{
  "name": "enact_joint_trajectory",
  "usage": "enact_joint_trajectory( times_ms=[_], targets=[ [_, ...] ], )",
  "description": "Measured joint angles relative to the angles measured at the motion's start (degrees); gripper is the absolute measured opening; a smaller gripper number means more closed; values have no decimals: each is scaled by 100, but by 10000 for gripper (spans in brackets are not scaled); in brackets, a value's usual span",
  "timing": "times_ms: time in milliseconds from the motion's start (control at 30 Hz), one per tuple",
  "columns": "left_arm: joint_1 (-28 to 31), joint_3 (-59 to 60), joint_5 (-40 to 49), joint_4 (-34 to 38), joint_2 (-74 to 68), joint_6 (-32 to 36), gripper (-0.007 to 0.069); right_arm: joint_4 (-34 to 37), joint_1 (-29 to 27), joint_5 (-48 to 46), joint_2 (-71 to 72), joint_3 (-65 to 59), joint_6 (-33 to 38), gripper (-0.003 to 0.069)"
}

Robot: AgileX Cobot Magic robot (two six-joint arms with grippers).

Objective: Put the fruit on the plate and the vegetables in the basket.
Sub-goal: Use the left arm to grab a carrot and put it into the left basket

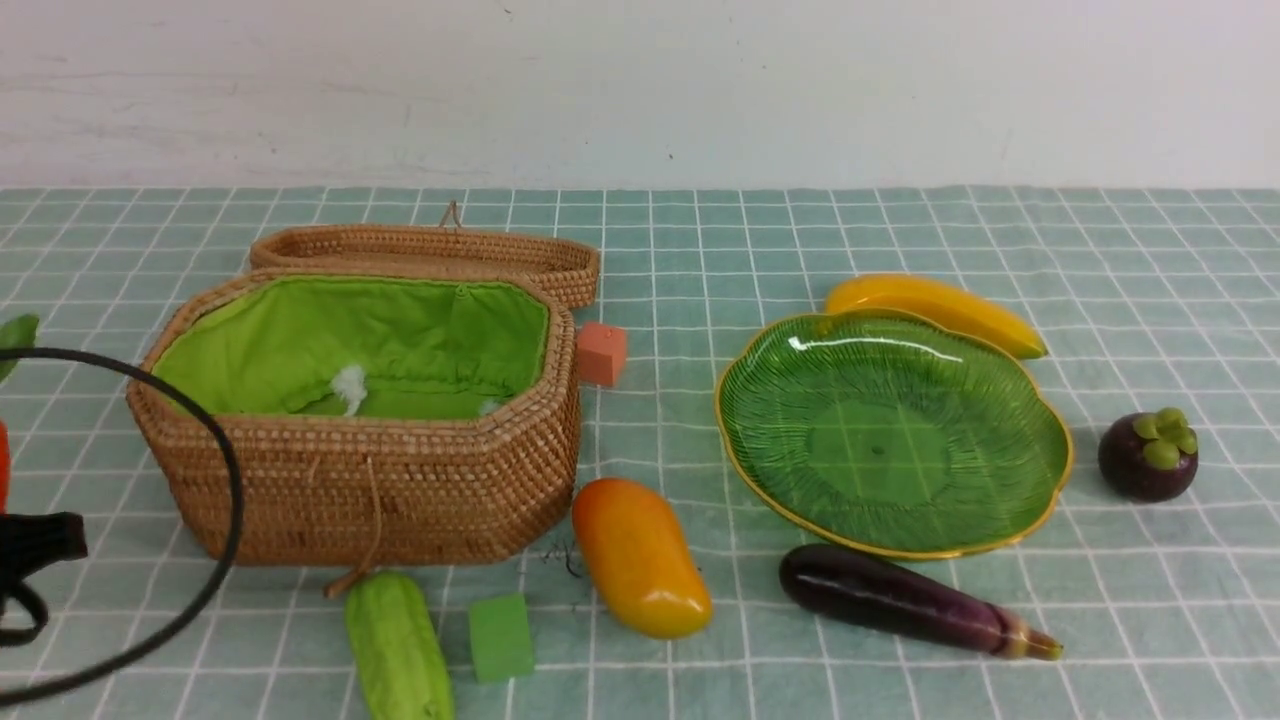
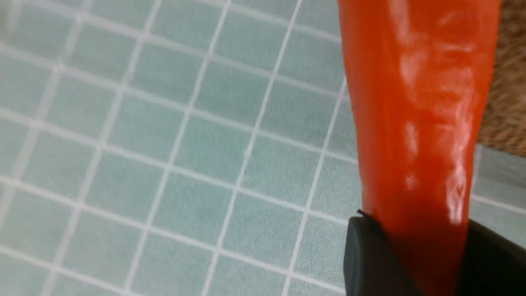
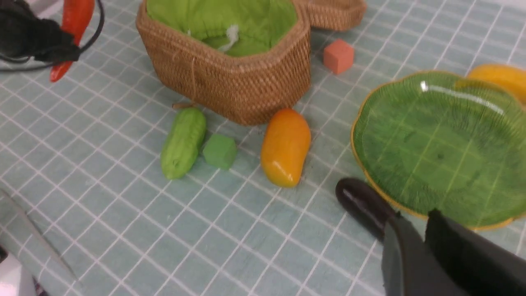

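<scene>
**Carrot in hand, nothing sorted yet**

Front view: the basket (image 1: 400,490) stands open with no vegetable showing inside, and the plate (image 1: 890,440) is bare. The banana (image 1: 940,310) lies just behind the plate and the mangosteen (image 1: 1148,455) lies to its right. The mango (image 1: 640,560) and eggplant (image 1: 900,600) lie in front of it. The gourd (image 1: 398,650) lies before the basket. All five rest on the counter.

Left wrist view: the left claw (image 2: 423,242) grasps the carrot (image 2: 415,102). Wicker shows just beside the carrot, so it is outside the basket.

Right wrist view: the right claw (image 3: 414,220) hangs over the eggplant's stem end near the plate's rim, its fingers drawn close together and holding nothing.

As I judge it, no item is delivered. The carrot is the first under way, and five items wait.
</scene>
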State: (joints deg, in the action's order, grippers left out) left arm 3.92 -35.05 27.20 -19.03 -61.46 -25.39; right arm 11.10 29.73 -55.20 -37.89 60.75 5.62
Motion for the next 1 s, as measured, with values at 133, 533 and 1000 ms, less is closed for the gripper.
enact_joint_trajectory(
  times_ms=[133,533,1000],
  targets=[
    [-734,-331,174,8,536,1100,235,0,0,191,0,36,38,89],
    [-1847,-3241,1924,383,-1504,6012,235,-88,0,58,6,335,195,91],
    [-1852,-4203,1553,297,-3370,6161,377,-88,0,-142,6,335,200,102]
  ],
)
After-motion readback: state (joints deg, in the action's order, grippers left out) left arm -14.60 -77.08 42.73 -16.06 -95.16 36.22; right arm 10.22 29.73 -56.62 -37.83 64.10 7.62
